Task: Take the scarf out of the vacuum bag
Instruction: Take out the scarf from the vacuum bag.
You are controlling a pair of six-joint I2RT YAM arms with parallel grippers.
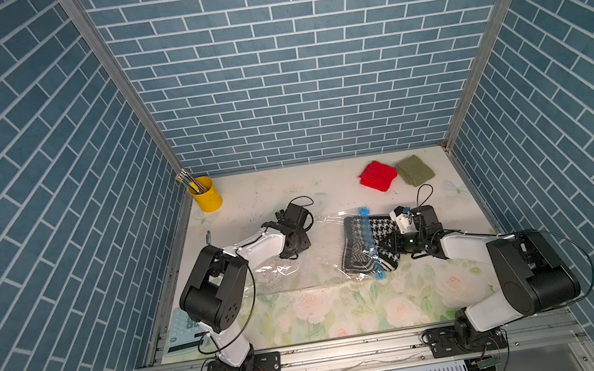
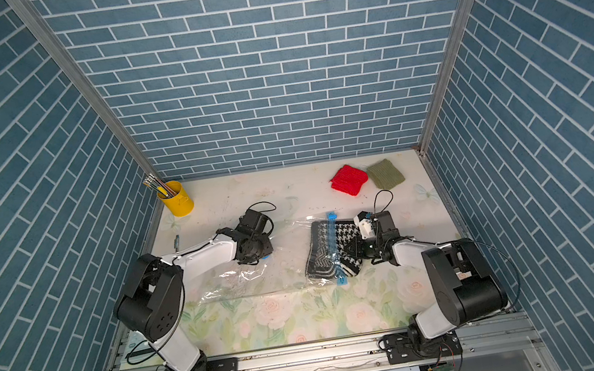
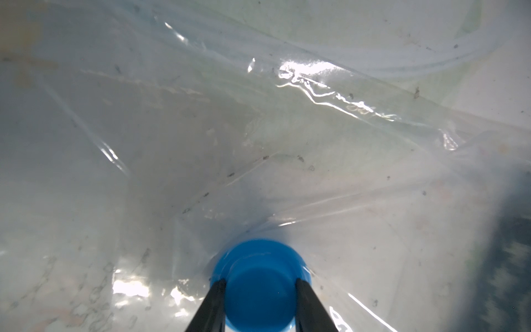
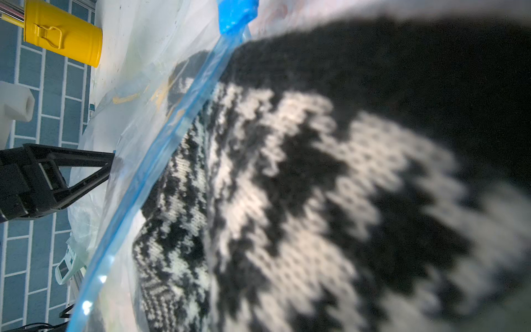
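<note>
The left gripper (image 3: pixel 260 283) is clamping the blue valve cap (image 3: pixel 260 258) of the vacuum bag (image 1: pixel 318 238), its clear edges fading into the floral table (image 1: pixel 344 306). Rightward, the scarf (image 1: pixel 384 227) is lying half inside, straddling the zip strip (image 1: pixel 372 247), while the right gripper (image 1: pixel 400 245) is pinching its outer edge, fingertips buried in blurred knit.

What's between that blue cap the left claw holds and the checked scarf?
Between blue cap and scarf, just an empty, crinkled stretch of the clear vacuum bag; both top views show it.
</note>
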